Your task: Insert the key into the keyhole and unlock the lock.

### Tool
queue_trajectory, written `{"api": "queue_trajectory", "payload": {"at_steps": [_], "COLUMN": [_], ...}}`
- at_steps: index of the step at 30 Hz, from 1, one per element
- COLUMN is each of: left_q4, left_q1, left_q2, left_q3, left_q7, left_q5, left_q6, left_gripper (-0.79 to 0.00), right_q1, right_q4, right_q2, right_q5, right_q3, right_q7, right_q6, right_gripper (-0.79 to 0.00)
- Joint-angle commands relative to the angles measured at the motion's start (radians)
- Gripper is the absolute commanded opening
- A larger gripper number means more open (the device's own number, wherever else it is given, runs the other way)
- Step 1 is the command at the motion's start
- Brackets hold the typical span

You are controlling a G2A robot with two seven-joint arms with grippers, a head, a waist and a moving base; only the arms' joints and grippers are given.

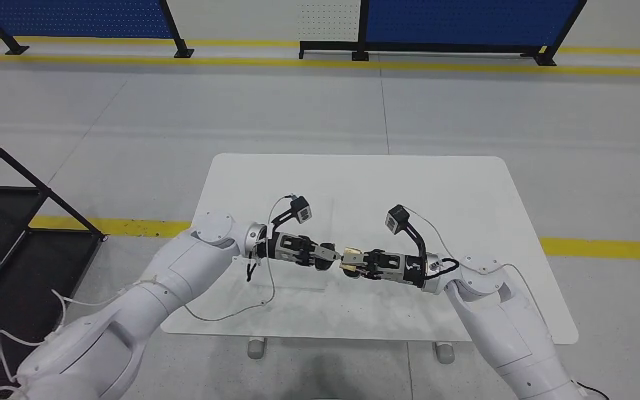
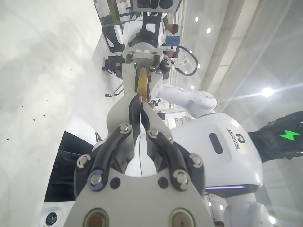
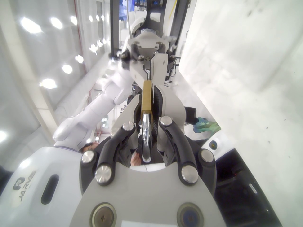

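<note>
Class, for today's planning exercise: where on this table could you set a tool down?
Bare: the table along its far edge, beyond both arms, and at its right end. Crowded: the near middle, where the left gripper with the key meets the right gripper with the lock.

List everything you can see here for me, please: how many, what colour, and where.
padlock: one, brass with a silver shackle, held in the air over the table where the two arms meet.
key: one, silver, tip at the padlock's bottom end; I cannot tell whether it is in.
table: one, white, under the arms.
partition panels: at least two, blue, on the floor beyond the table.
floor lines: three, yellow, two by the panels, one running under the table.
rack: one, black, on the floor to the table's left.
wrist cameras: two, black, one on each wrist.
left arm: one, white, jaws shut on the key.
right arm: one, white, jaws shut on the padlock.
</note>
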Motion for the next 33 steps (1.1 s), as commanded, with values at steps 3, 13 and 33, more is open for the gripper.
{"api": "queue_trajectory", "payload": {"at_steps": [3, 13, 33], "left_q4": [0.004, 0.002, -0.086], "left_q1": [0.005, 0.015, 0.069], "left_q2": [-0.007, -0.02, -0.01], "left_q3": [-0.014, -0.041, -0.122], "left_q7": [-0.017, -0.017, 0.069], "left_q5": [-0.007, 0.044, 0.203], "left_q6": [0.004, -0.013, -0.099], "left_gripper": [-0.785, -0.785, -0.785], "right_q1": [0.0, 0.0, 0.0], "right_q4": [0.0, 0.0, 0.0], "right_q2": [0.0, 0.0, 0.0], "right_q5": [0.0, 0.0, 0.0], "right_q3": [0.0, 0.0, 0.0], "right_q7": [0.0, 0.0, 0.0], "right_q6": [0.0, 0.0, 0.0], "right_gripper": [-0.785, -0.785, -0.785]}}
